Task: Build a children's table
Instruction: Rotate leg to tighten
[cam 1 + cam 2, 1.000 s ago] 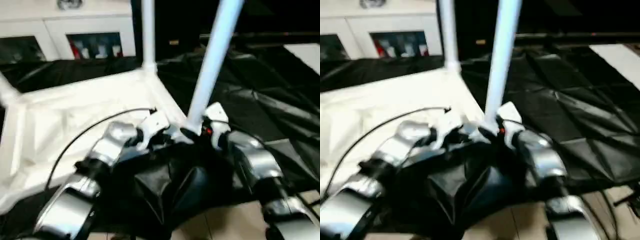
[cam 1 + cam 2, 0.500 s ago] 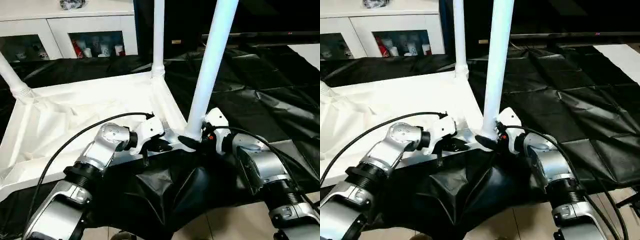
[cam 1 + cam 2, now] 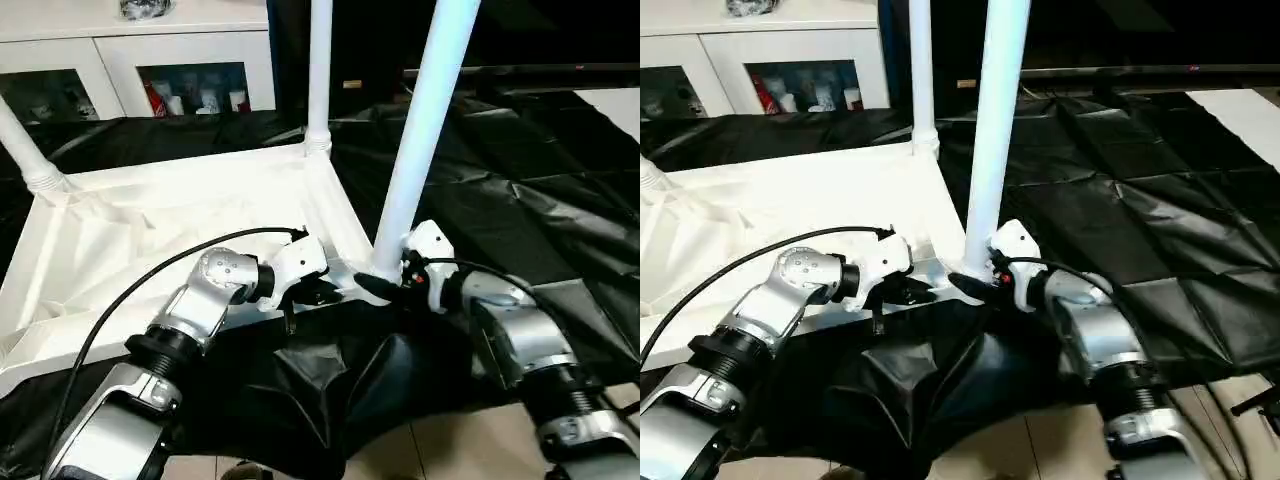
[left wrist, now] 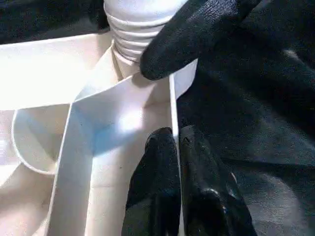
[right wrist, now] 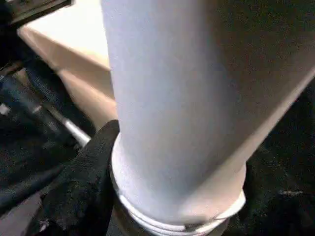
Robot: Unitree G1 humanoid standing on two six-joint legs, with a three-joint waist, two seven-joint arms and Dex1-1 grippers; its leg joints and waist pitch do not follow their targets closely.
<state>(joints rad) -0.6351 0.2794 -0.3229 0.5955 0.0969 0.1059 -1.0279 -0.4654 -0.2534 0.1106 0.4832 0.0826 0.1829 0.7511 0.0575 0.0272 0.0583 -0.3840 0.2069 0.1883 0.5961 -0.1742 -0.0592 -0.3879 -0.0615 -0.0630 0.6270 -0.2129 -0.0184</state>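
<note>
The upturned tabletop (image 3: 150, 220) lies on a plastic sheet (image 3: 520, 200), with the cabinet (image 3: 150, 60) behind it. One leg (image 3: 420, 150) stands in the near right corner socket, another leg (image 3: 320, 70) in the far right corner, a third leg (image 3: 25, 155) at the far left. The left gripper (image 3: 300, 295) sits at the tabletop's near rim, left of the near leg; the right gripper (image 3: 385, 283) is at that leg's base.

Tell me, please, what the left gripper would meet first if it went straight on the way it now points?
Probably the near leg at its ribbed base in the corner socket; the left gripper, shut on the tabletop rim, points along that rim toward it.
</note>
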